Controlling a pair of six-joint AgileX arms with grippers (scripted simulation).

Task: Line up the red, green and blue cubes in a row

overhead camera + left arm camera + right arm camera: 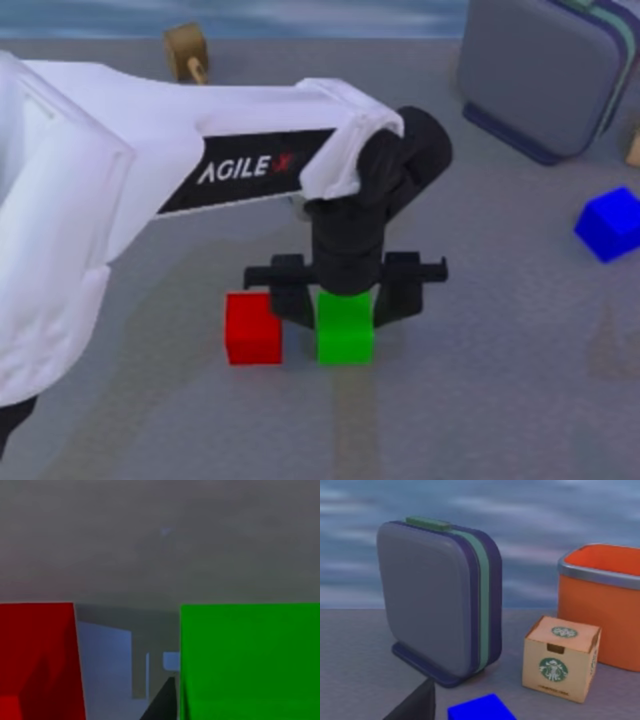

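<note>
Beside the red cube (253,328), just to its right with a narrow gap between, sits the green cube (345,327) on the desk (480,400). Left tool (345,312) directly over green cube, fingers down either side of it; whether they pinch it or stand slack, cannot tell. Left wrist view: both cubes side by side, faces roughly level. Blue cube (610,223) lies well off to the right of the red cube and farther back, near the grey case (540,70). Right arm not in the top view; its wrist view shows the blue cube (481,709) close below, so the right arm looks nearer. Row would run left to right; blue belongs right of green.
</note>
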